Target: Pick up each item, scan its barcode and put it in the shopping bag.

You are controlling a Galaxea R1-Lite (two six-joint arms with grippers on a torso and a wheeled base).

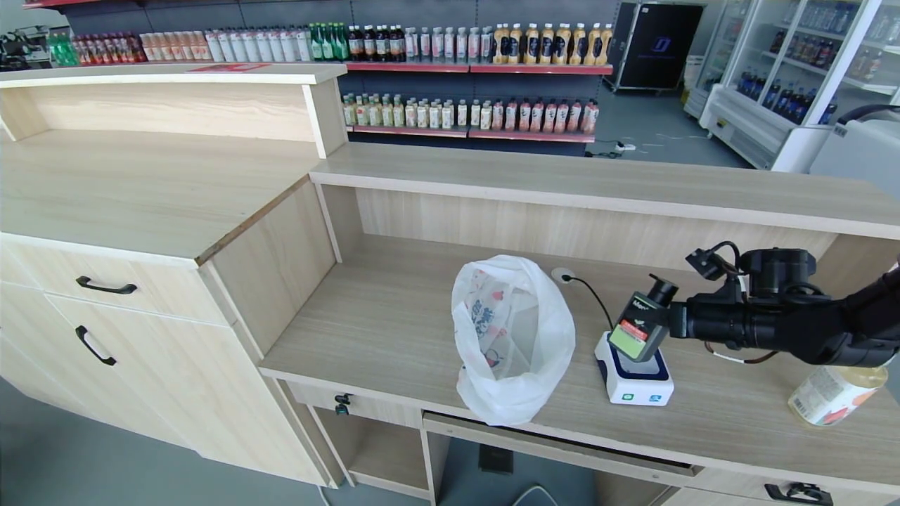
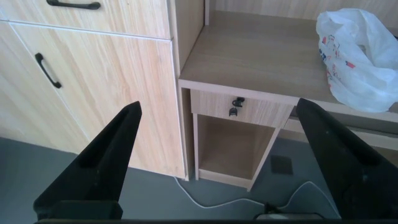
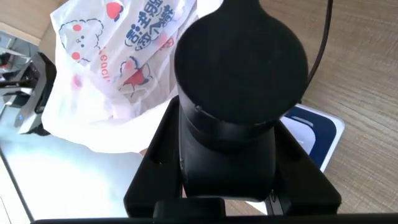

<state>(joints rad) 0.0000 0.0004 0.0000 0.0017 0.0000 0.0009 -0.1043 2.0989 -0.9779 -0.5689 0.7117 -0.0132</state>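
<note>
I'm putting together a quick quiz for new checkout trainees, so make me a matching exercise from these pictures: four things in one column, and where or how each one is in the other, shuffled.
1 shopping bag
2 scanner
3 black-capped bottle
4 left gripper

A held by the right gripper
B open, low in front of the cabinet
C standing open on the counter
D on the counter, right of the bag

Pairs: 1-C, 2-D, 3-A, 4-B.
</note>
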